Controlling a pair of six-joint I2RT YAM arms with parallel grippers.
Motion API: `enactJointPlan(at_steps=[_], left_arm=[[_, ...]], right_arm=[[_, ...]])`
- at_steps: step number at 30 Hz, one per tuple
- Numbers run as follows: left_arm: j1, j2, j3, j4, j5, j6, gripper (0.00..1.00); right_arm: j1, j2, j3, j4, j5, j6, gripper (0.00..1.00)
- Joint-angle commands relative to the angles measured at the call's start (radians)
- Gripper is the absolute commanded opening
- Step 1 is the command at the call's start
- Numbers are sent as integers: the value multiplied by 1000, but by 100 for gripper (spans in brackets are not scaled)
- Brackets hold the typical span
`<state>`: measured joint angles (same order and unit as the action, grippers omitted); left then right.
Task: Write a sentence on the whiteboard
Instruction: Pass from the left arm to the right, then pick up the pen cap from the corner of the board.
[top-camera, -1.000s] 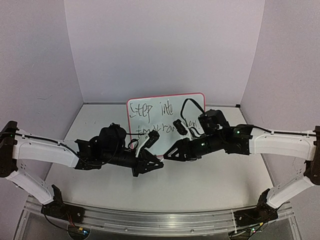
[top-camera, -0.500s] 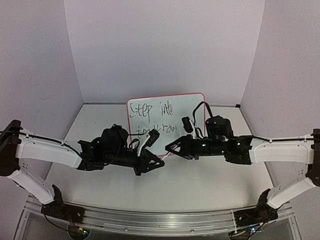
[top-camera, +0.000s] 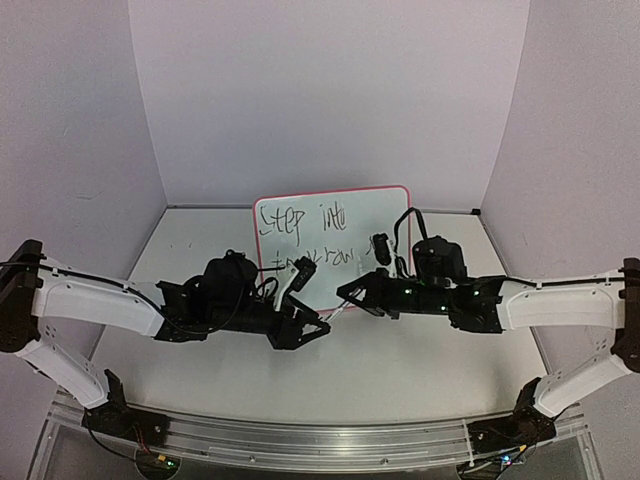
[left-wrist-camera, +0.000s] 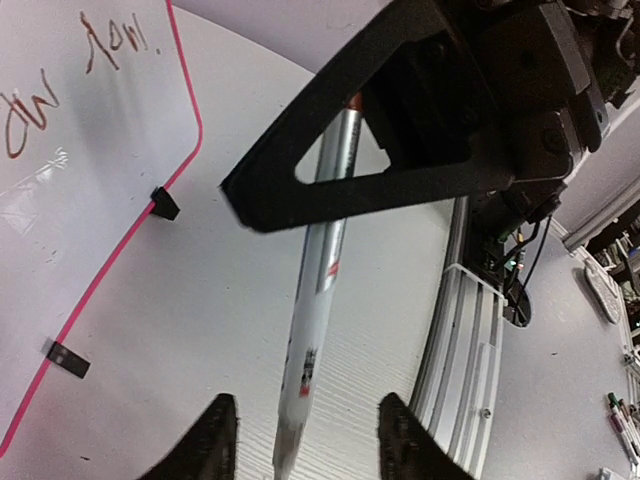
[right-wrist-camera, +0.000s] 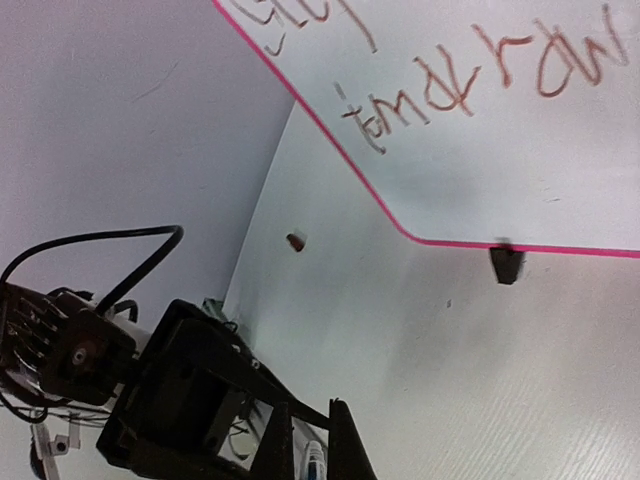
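Note:
The whiteboard (top-camera: 378, 212) is propped on the table, pink-bordered, with the sentence (top-camera: 300, 222) "Step into tomorrow now" in two lines. Its lower edge shows in the left wrist view (left-wrist-camera: 90, 200) and the right wrist view (right-wrist-camera: 520, 180). My right gripper (top-camera: 345, 294) is shut on a white marker (left-wrist-camera: 322, 270), which sits between its fingers in the right wrist view (right-wrist-camera: 316, 464). My left gripper (top-camera: 312, 330) faces it tip to tip. The left gripper (left-wrist-camera: 308, 450) is open, and the marker's free end hangs between its fingertips (left-wrist-camera: 218, 440) without touching them.
Two black clips (left-wrist-camera: 165, 203) hold the board's lower edge. A small red-brown piece (right-wrist-camera: 295, 242) lies on the table near the left wall. An aluminium rail (top-camera: 320, 440) runs along the near edge. Purple walls close in the back and sides.
My right arm has swung lower and straightened, drawing its gripper back from the left gripper's fingertips. The left gripper has barely moved.

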<state>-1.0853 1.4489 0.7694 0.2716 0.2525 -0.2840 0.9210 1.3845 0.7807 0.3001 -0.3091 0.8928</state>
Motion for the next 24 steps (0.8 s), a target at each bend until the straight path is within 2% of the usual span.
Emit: enactJointPlan(at_steps=[1, 5, 11, 15, 20, 24], left_arm=[[28, -91, -36, -91, -167, -44, 56], [161, -198, -123, -185, -236, -175, 62], [382, -330, -200, -431, -361, -390, 70], [550, -337, -227, -560, -354, -519, 67], [654, -331, -234, -681, -427, -609, 64], [724, -301, -230, -752, -438, -661, 57]], right_arm=[[-4, -115, -1, -135, 240, -68, 0], [-8, -187, 14, -258, 370, -142, 0], [-23, -215, 48, -386, 449, -197, 0], [-24, -216, 44, -390, 461, -207, 0], [-24, -216, 29, -392, 462, -212, 0], [-24, -221, 12, -392, 471, -212, 0]])
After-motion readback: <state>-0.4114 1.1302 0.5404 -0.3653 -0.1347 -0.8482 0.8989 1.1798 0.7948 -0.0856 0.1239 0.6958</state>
